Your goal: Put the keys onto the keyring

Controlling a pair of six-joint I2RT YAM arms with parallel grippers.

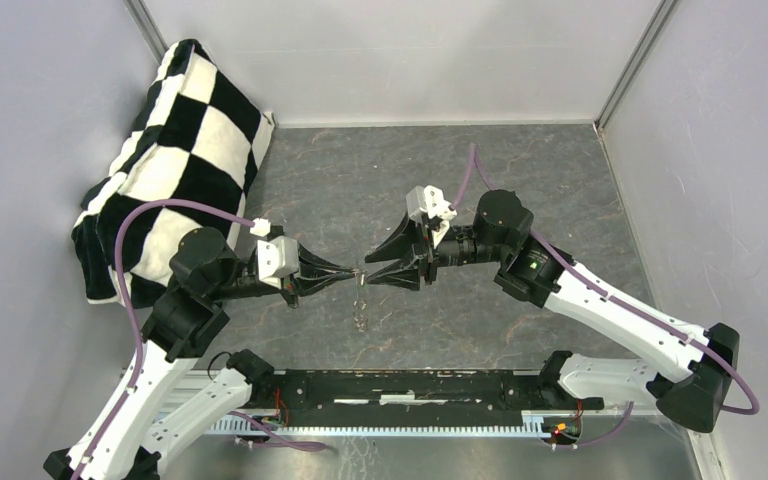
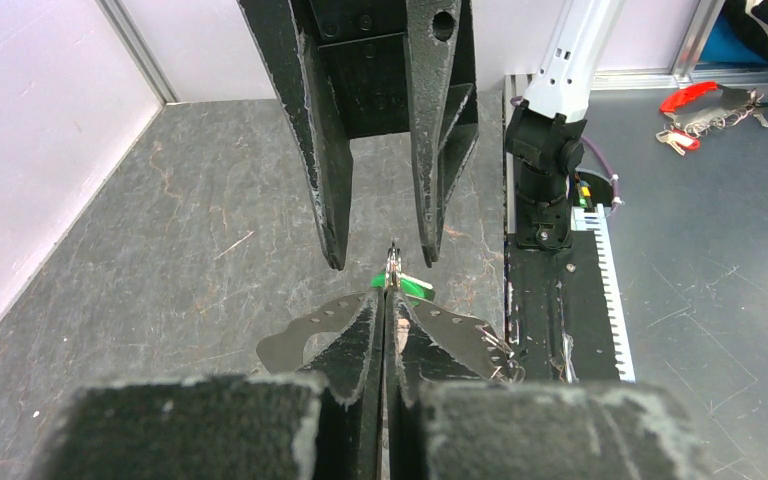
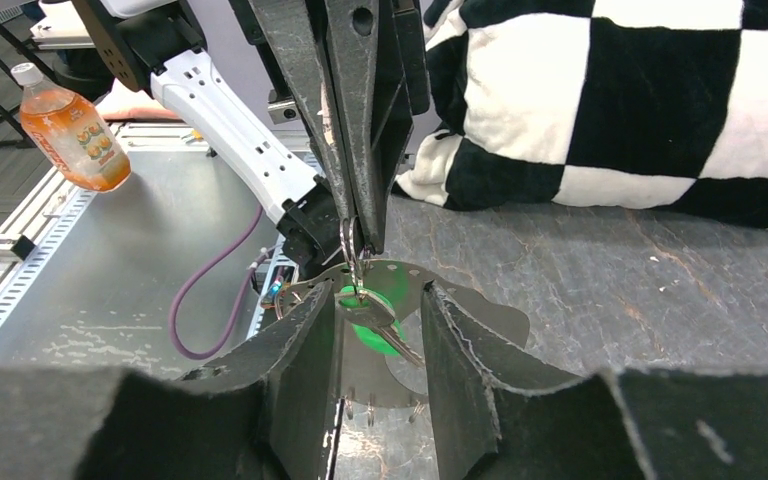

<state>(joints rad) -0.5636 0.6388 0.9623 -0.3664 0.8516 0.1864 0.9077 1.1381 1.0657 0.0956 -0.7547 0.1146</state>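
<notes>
My left gripper (image 1: 352,272) is shut on the thin metal keyring (image 3: 348,245) and holds it above the table. From the ring hangs a green-headed key (image 3: 385,325) with a grey metal key (image 3: 372,312) in front of it; no blue head shows. The hanging keys show as a small cluster in the top view (image 1: 360,312). My right gripper (image 3: 378,292) is open, its fingers either side of the hanging keys, tip to tip with the left gripper. In the left wrist view my left gripper (image 2: 390,295) is shut, with the ring (image 2: 392,262) and a bit of green (image 2: 412,287) poking past it.
A black-and-white checkered pillow (image 1: 180,160) lies at the back left against the wall. Grey walls close in the table on three sides. The arms' black base rail (image 1: 400,385) runs along the near edge. An orange bottle (image 3: 65,130) stands off the table.
</notes>
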